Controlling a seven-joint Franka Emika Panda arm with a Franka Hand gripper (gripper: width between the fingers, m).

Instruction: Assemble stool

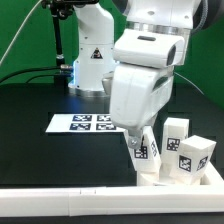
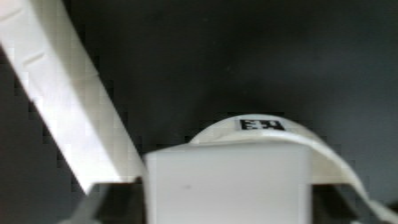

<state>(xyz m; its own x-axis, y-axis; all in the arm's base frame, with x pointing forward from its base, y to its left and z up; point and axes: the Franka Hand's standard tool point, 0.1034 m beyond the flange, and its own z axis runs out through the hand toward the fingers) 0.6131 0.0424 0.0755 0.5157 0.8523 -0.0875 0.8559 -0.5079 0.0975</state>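
Note:
My gripper [image 1: 139,148] reaches down at the exterior view's right, over the tagged white legs. In the wrist view a white block leg [image 2: 231,185] fills the space between my dark fingers [image 2: 111,203], which lie flush against both its sides; my gripper [image 2: 231,208] is closing on it. The same tagged leg [image 1: 145,152] stands tilted under the hand. Beyond it in the wrist view shows a rounded white rim with a tag [image 2: 263,125], seemingly the stool's seat. Two more tagged legs [image 1: 175,134] [image 1: 192,157] stand upright just to the exterior view's right.
The marker board [image 1: 84,123] lies flat on the black table to the exterior view's left of my hand. The white bar [image 2: 68,100] runs slantwise close beside the tilted leg. The arm's white base [image 1: 92,55] stands at the back.

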